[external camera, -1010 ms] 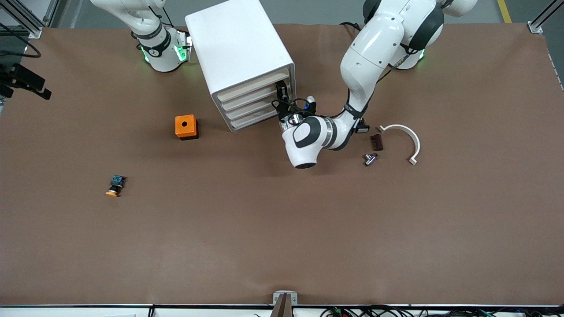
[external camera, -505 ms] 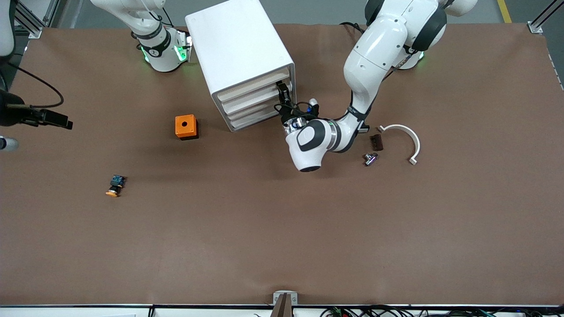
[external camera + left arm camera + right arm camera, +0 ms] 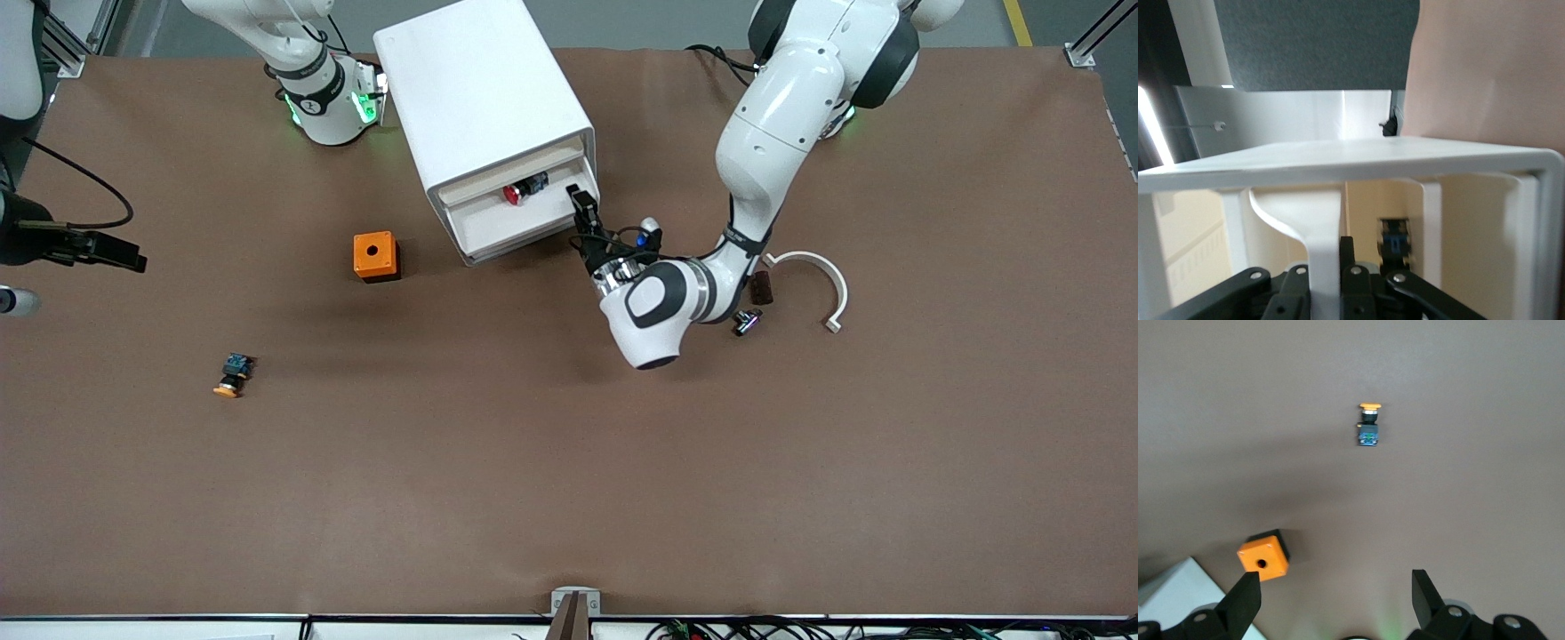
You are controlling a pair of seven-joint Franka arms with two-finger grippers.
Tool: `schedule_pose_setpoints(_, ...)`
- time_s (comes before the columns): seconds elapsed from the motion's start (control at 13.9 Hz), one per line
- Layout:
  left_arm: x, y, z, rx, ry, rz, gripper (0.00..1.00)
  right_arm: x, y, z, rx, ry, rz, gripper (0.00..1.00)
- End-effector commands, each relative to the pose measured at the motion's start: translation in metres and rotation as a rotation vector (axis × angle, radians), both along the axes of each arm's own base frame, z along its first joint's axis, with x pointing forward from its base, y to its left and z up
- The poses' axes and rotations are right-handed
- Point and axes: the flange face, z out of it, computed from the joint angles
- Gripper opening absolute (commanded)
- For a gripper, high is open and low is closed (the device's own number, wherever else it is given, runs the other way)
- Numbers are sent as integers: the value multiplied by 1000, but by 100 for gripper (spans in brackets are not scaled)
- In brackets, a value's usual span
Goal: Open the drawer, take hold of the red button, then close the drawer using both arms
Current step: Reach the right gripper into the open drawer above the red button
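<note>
- The drawer [image 3: 520,212], the middle one in the white cabinet [image 3: 480,98], stands pulled partway out toward the front camera, so its shallow tray lies open from above.
- The button [image 3: 523,189], red-capped, lies on its side in the drawer's tray, close under the cabinet's top edge; it is exposed for a pick from above but not yet taken.
- The left gripper [image 3: 582,206] sits at the drawer's front, at the corner toward the left arm's end of the table. In the left wrist view its fingers [image 3: 1350,267] are clenched on the drawer's white handle [image 3: 1318,233], which explains the low, sideways wrist: the pull runs along the drawer's slide.
- The right gripper [image 3: 1335,597] hangs high over the table with its fingers spread wide and holding nothing; the right arm is coming down, probably reserved for the pick.
- An orange cube [image 3: 375,256] with a hole stands just beside the cabinet, toward the right arm's end.
- A second button [image 3: 233,373], orange-capped, lies well apart from the cabinet, nearer the front camera; it is a likely source of confusion.
- A white curved bracket [image 3: 813,284], a small dark block [image 3: 760,286] and a small metal part [image 3: 747,320] lie toward the left arm's end, near that arm's wrist.
</note>
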Motion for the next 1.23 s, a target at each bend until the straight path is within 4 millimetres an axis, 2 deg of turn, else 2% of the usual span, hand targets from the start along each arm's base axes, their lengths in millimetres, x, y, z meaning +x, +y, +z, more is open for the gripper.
schedule_pose_setpoints(0.0,30,9,17,-31,-62,65,9,1,46,4,31,3,-134,100)
schedule_pose_setpoints(0.14,42,18,18,-20,-85,88,10,1,75,5,90,20,-302,100)
schedule_pose_setpoints(0.22,48,25,18,-19,-90,104,10,-1,103,7,81,17,-320,100)
schedule_pose_setpoints(0.36,60,38,16,-10,-104,137,11,-5,146,9,61,14,-382,100)
schedule_pose_setpoints(0.65,75,57,16,-5,-110,174,13,-28,250,11,29,-6,-499,100)
schedule_pose_setpoints(0.79,81,65,16,-4,-114,190,14,-42,295,8,17,-27,-548,100)
schedule_pose_setpoints(0.87,84,68,16,-3,-115,197,14,-49,319,4,-4,-46,-560,100)
schedule_pose_setpoints(1.01,86,70,16,-1,-118,206,16,-64,373,-20,-44,-61,-599,100)
schedule_pose_setpoints(1.15,88,71,15,3,-122,214,18,-76,415,-40,-53,-82,-630,100)
